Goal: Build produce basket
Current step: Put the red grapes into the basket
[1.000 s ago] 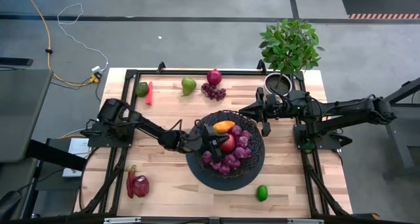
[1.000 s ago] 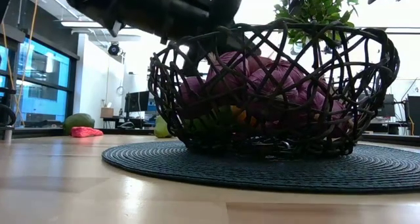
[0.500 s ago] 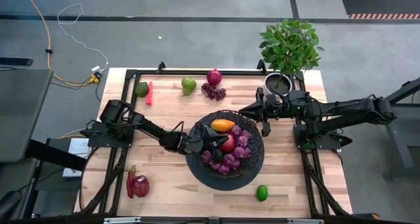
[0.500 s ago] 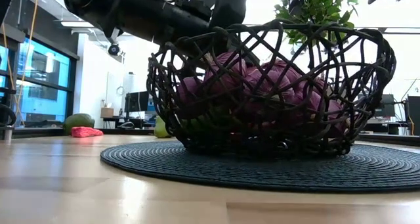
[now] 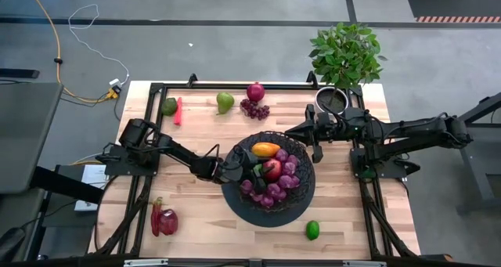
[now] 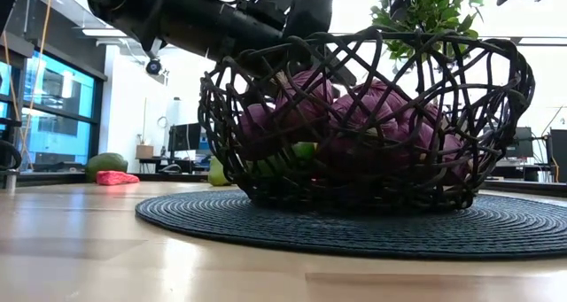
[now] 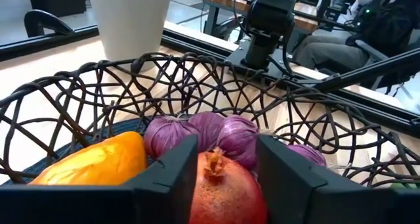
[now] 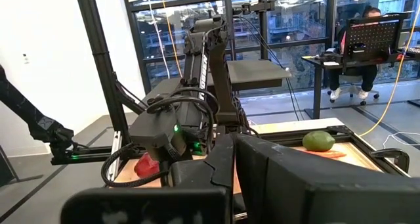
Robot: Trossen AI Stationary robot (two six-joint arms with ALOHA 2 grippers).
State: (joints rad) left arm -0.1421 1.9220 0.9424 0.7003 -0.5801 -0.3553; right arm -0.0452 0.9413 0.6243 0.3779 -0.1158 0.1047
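High view: left gripper (image 5: 257,171) inside the basket (image 5: 235,190), over its left half, fingers apart beside a pomegranate (image 5: 272,170) lying among purple bulbs (image 5: 274,195); orange-yellow fruit (image 5: 265,149) at the basket's far side. Right gripper (image 5: 317,153) just outside the basket's right rim, jaws together, holding nothing. Outside the basket: lime (image 5: 312,229) near-right, red produce (image 5: 163,220) near-left, pear (image 5: 225,102), red onion (image 5: 255,92), loose grape bunch (image 5: 255,109), avocado (image 5: 169,106) and a small red vegetable (image 5: 178,110) beyond it.

Low view: basket (image 6: 221,107) upright on its dark woven mat (image 6: 195,215), heaped with purple bulbs (image 6: 390,125); left arm entering over the rim.

Left wrist view: fingers (image 7: 174,161) parted in front of the pomegranate (image 7: 223,194), apparently just clear of its skin; contact not certain.

Right wrist view: right gripper's fingers (image 8: 223,161) closed together.

Risks: pomegranate resting among the purple bulbs, liable to roll if nudged; fingers withdrawing at an angle likely to catch the wire rim, dragging or tipping the basket.
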